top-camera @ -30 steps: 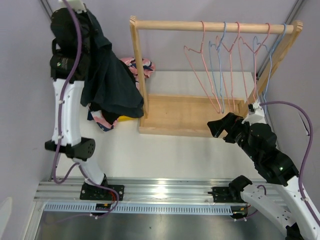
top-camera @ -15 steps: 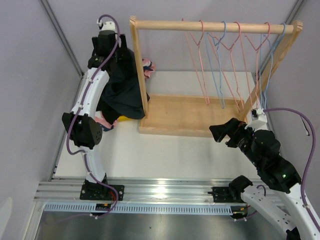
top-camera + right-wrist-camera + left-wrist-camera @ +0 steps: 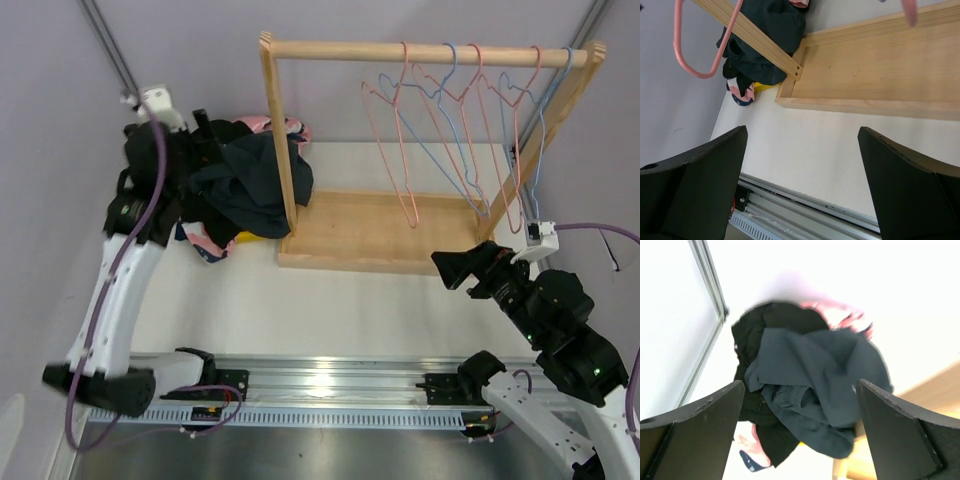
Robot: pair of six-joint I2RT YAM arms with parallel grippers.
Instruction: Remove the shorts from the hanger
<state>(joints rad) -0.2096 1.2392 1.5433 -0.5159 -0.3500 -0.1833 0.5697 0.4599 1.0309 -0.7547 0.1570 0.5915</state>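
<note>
Left gripper (image 3: 800, 384): jaws spread wide, nothing between them. It hangs over the heap of shorts at the far left of the table (image 3: 330, 300).

Right gripper (image 3: 802, 130): jaws likewise wide apart and holding nothing. It is raised over the near right part of the table, in front of the wooden rack (image 3: 430, 50) and facing its base.

Shorts (image 3: 245, 180): several pairs lie in one loose heap on the table, just beside the rack's left post and the left end of its base. A dark navy-grey pair lies crumpled on top, with black fabric at the left of the heap. Pink patterned fabric shows at the far edge and again at the near lower edge. None hangs on the rail.

Yellow item (image 3: 762, 87): small, mostly hidden under the near edge of the heap; I cannot tell what it is.

Hangers (image 3: 450, 130): thin wire, pink and blue, hooked along the right half of the rack's top rail, well apart from the shorts.
</note>
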